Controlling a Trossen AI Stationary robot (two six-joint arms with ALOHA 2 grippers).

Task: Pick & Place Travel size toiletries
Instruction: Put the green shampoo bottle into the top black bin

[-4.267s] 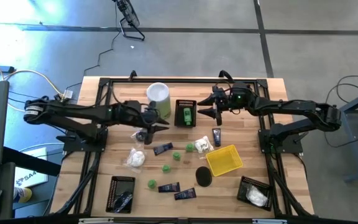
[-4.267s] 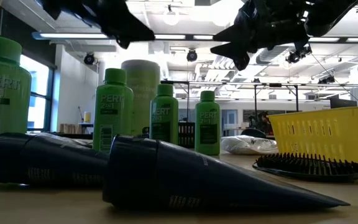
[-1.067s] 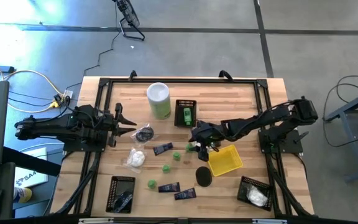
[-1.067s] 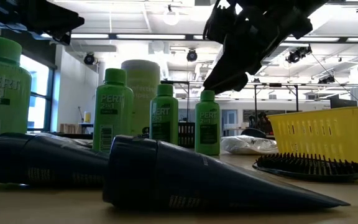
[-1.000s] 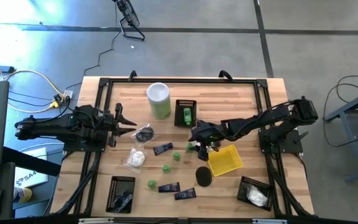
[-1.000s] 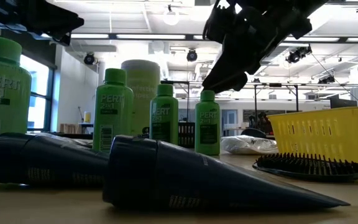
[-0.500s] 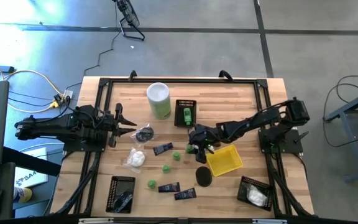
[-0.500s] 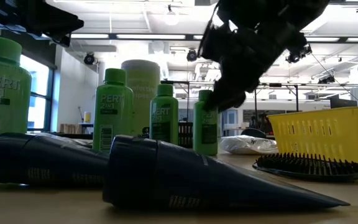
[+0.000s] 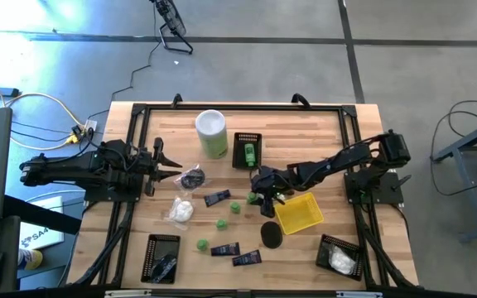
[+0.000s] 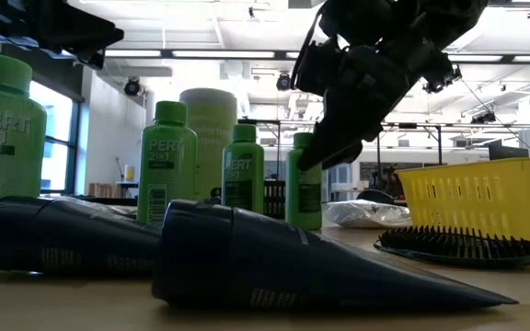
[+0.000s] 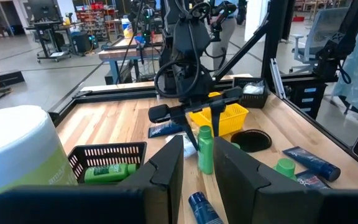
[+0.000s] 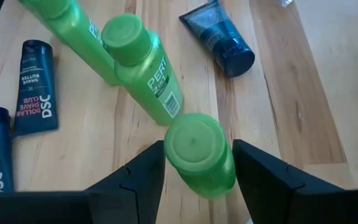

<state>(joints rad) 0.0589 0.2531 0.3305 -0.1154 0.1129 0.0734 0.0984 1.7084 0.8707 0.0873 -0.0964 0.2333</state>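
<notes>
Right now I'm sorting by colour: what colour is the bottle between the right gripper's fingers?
Bright green, cap included: bottle in the right gripper. Right wrist view shows it best.
</notes>
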